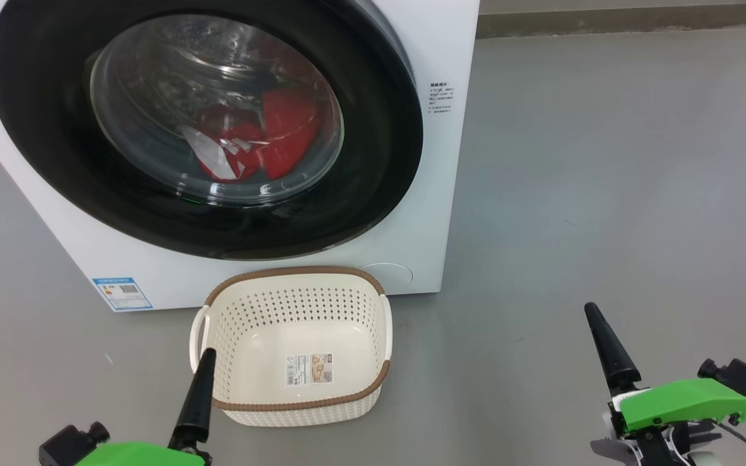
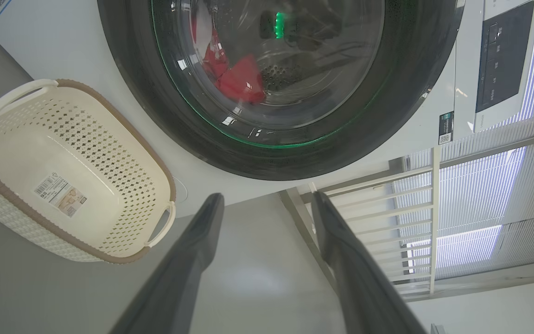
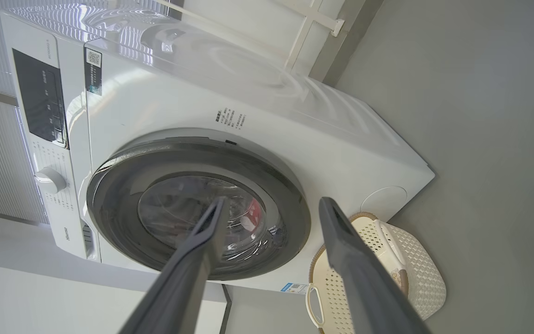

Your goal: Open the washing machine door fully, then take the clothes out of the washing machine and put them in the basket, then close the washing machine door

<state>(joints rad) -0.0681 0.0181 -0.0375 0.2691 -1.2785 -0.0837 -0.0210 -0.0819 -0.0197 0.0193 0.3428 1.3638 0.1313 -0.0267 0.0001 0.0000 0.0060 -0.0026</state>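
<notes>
Left claw [image 2: 267, 197] at 7 o'clock and right claw [image 3: 271, 202] at 5 have fingers spread, holding nothing. The basket [image 1: 295, 272] stands at 6; beyond, at 11, the washing machine door [image 1: 379, 129] is closed over the clothes [image 1: 282, 129]. First step seems not begun: one claw must hook the door edge and pull

Smooth grey floor [image 1: 606, 162] runs to a darker skirting [image 1: 632, 21]. Daylight glows through pale blinds [image 2: 480, 185] behind a white frame [image 2: 434, 222].

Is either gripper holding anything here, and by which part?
Nothing is held. The left gripper and the right gripper both have open, empty jaws, clear of the closed washing machine door.
</notes>
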